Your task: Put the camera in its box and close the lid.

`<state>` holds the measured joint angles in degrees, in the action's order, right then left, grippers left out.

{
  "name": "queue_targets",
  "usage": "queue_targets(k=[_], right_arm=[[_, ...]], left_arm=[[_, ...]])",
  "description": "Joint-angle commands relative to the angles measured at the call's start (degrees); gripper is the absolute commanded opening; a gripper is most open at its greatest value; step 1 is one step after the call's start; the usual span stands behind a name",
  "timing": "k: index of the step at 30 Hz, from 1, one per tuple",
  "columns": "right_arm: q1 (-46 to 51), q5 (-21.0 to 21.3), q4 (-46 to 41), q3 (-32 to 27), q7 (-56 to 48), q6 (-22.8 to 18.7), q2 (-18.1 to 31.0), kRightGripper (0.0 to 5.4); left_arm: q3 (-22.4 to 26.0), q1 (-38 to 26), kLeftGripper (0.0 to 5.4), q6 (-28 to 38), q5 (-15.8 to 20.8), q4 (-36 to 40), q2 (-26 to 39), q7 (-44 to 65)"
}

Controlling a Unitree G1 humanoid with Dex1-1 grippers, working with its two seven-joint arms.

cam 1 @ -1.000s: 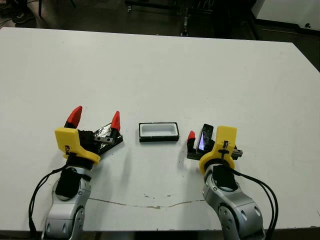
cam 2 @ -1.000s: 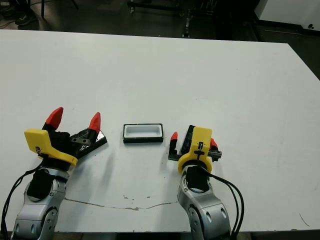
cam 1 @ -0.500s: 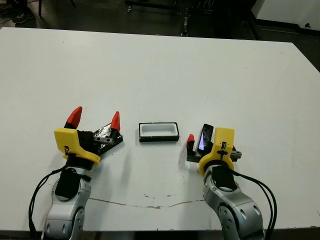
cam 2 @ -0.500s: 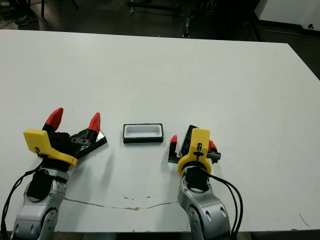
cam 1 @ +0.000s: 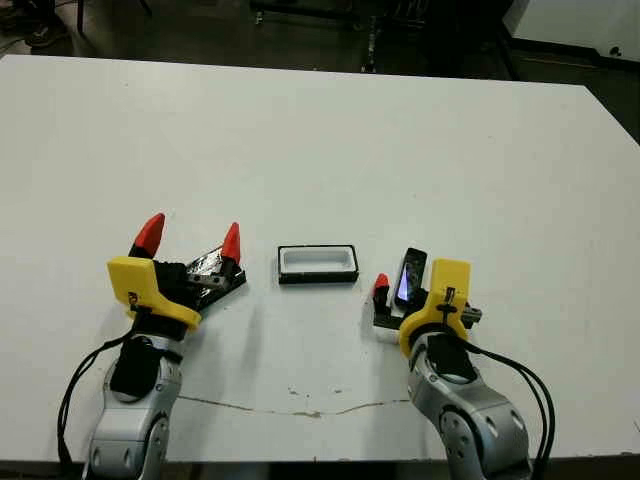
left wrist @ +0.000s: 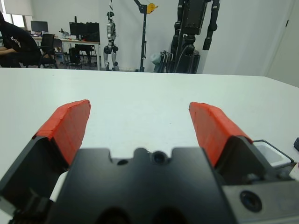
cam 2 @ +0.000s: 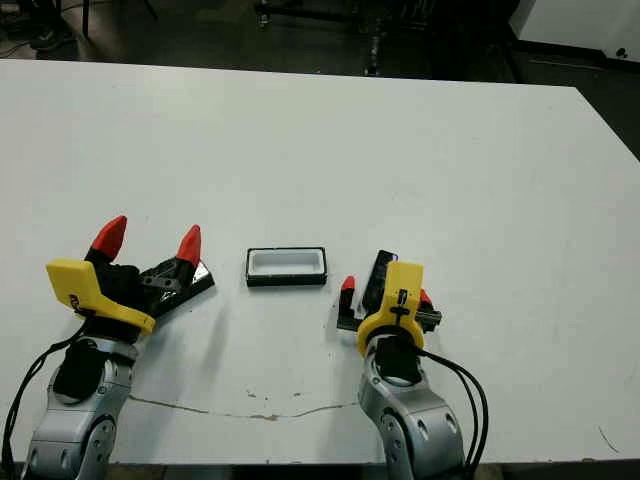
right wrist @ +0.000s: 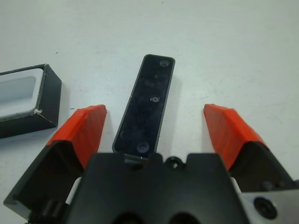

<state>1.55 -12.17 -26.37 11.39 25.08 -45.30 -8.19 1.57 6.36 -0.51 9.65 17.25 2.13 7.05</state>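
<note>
Lid [cam 1: 212, 270] half-hidden behind left claw [cam 1: 190, 236] — edges unclear

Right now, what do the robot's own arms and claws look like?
Both arms are silver-grey metal with black joints and black cables looping off the forearms. Each wrist carries a yellow bracket. The left claw and right claw each have a black body and two tapered fingers with red tips.

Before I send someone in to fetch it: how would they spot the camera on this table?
On the white table, find the right gripper near the front edge. The camera lies flat between its open red fingers: a thin dark bar, slimmer than the white-lined box beside it.
</note>
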Motion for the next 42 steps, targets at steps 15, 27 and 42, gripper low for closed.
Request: queue_targets(k=[15, 27, 42], right_arm=[[0.66, -2.24, 1.12, -1.46, 4.96, -0.26, -8.07, 4.28], [0.65, -1.26, 0.39, -0.03, 5.90, -1.33, -6.02, 2.27], [1.71, -1.15, -0.21, 0.46, 4.70, -0.01, -4.73, 1.66]], left_arm=[[0.11, 0.64, 5.40, -0.79, 0.73, 0.56, -0.05, 0.00], [0.13, 0.65, 5.40, 0.12, 0.52, 0.25, -0.34, -0.34], [0.02, 0.94, 5.40, 0.37, 0.48, 0.45, -0.77, -0.56]])
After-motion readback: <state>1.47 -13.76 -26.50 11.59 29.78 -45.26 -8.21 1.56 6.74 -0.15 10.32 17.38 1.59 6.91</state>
